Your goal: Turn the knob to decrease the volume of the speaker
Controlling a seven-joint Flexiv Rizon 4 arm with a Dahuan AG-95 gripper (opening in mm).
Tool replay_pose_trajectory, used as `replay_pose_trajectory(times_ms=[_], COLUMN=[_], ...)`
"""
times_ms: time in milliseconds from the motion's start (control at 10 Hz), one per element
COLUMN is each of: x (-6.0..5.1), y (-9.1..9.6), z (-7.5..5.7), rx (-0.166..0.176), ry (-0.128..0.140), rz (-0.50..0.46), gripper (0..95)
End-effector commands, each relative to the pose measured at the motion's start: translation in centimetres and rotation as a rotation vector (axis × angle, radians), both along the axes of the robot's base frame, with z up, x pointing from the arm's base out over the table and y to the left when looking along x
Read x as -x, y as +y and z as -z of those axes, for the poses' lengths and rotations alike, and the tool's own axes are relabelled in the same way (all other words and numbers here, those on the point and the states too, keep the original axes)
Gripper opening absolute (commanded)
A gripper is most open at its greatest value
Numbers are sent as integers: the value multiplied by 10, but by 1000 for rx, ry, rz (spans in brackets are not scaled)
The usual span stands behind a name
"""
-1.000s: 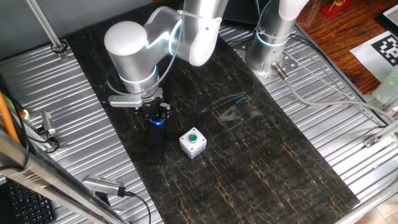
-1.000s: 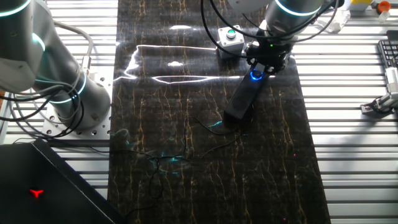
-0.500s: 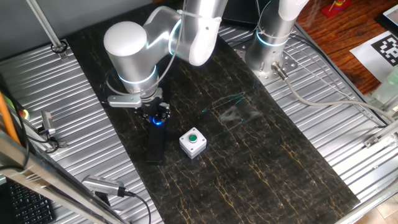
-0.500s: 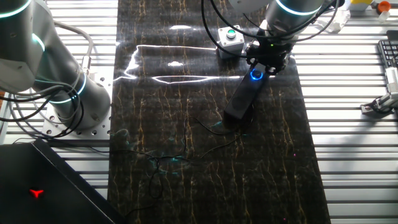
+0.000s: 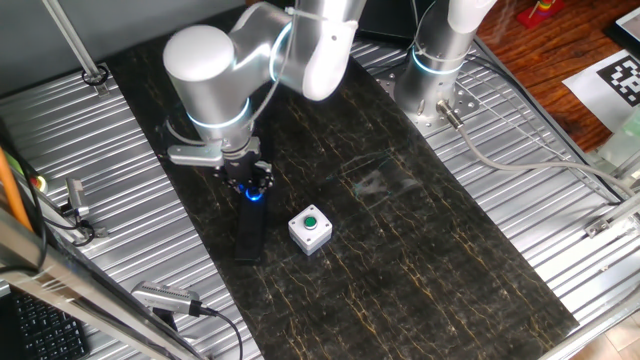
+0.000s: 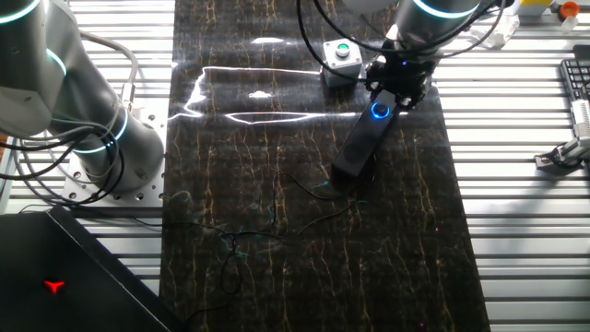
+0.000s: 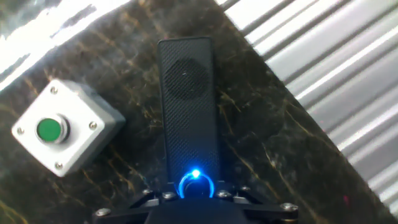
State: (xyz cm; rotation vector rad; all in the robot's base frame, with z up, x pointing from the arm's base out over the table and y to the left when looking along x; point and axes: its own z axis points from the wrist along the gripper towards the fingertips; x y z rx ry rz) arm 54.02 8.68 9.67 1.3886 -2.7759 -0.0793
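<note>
The speaker (image 5: 249, 232) is a slim black bar lying on the dark mat; it also shows in the other fixed view (image 6: 358, 148) and the hand view (image 7: 189, 106). Its knob (image 7: 196, 185), ringed in blue light, is at the end nearest my hand, and shows in both fixed views (image 5: 255, 195) (image 6: 380, 112). My gripper (image 5: 251, 182) hangs just above the knob, with the jaws standing to either side of it. The gripper (image 6: 396, 85) looks open and holds nothing. My fingertips are mostly hidden at the bottom edge of the hand view.
A white box with a green button (image 5: 311, 228) stands next to the speaker, also in the other fixed view (image 6: 339, 57) and the hand view (image 7: 61, 134). A second arm's base (image 5: 430, 70) stands at the mat's far end. Ribbed metal panels flank the mat.
My hand has risen a little off the knob. The speaker and the button box have not moved.
</note>
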Motion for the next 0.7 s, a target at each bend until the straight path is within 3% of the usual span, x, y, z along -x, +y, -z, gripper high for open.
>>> replay_pose_trajectory(times_ms=[100,200,300,400,700], x=[3,5,6,12,25], y=[2,3,3,5,10], z=[-35,-43,-46,-65,-93], rx=[29,37,40,54,60], ry=[24,29,31,48,53], rz=[493,612,657,836,966], gripper=[0,0,0,0,0])
